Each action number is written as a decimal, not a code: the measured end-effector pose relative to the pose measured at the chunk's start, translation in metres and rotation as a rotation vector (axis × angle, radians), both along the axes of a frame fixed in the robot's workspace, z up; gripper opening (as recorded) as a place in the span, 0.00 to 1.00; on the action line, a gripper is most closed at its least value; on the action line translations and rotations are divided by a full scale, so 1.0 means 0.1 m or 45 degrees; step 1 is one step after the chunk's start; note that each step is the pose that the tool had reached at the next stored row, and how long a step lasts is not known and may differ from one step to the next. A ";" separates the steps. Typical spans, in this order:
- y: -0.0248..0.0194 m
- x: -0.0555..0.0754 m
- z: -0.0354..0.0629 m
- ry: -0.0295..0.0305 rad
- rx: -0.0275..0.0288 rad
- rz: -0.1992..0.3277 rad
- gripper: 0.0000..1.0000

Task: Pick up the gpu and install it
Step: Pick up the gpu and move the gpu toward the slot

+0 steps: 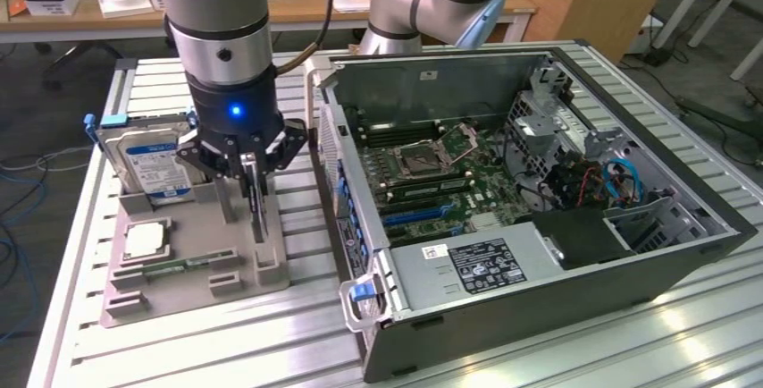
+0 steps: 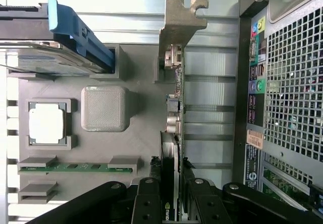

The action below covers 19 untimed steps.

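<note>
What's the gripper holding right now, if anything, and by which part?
The gripper pinches the thin green gpu card across its upper edge, at the end away from its silver bracket.

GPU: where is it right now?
The gpu stands on edge in the grey holder, along the holder's side nearest the open PC case. It is directly under the gripper, on the exterior view's left.
</note>
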<state>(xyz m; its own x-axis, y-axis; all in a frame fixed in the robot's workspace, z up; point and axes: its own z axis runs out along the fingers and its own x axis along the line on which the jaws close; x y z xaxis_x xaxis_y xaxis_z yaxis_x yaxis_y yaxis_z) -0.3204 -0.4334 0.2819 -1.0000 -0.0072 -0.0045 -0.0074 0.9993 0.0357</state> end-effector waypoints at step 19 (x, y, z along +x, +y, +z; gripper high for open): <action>-0.003 0.00 0.051 0.0004 0.0067 0.000 0.26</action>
